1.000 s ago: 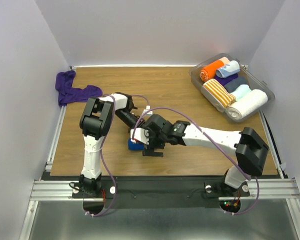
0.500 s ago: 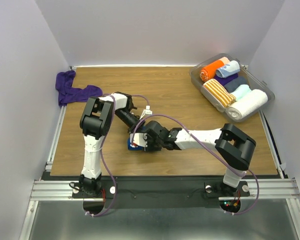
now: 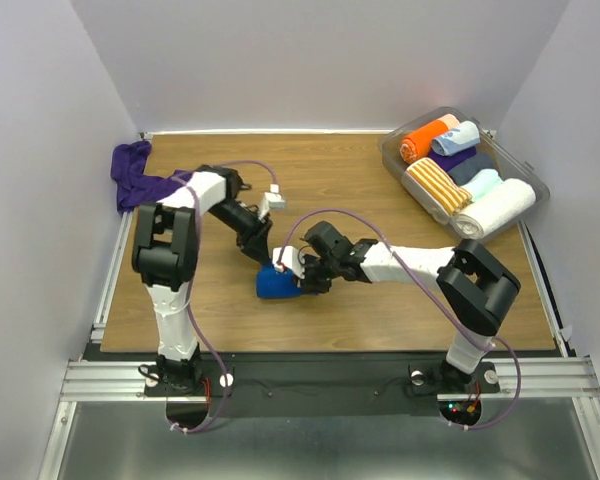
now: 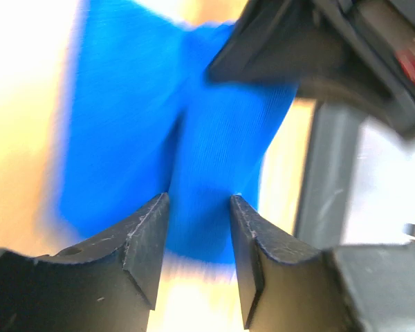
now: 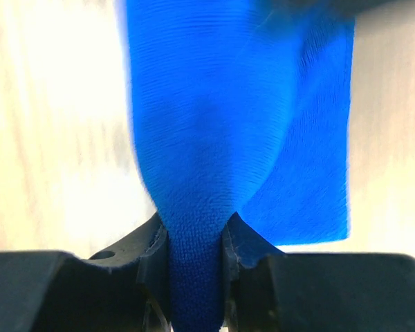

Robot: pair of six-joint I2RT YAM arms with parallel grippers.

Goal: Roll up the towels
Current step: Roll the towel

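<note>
The top view was evenly lit and sharp; both wrist views blew out the table (image 5: pixel 48 138), and the left smeared the towel (image 4: pixel 124 138).

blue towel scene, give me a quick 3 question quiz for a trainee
1. True or false: the right end effector is shut on the blue towel.
2. Pick one. In the left wrist view, the left end effector is: A) shut on the blue towel; B) open, with the blue towel beyond its fingers; C) shut and empty.
3. Fill the gap: the crumpled purple towel lies unrolled at the back ____ corner of the table.

Key: 1 true; 2 B; 3 left.
</note>
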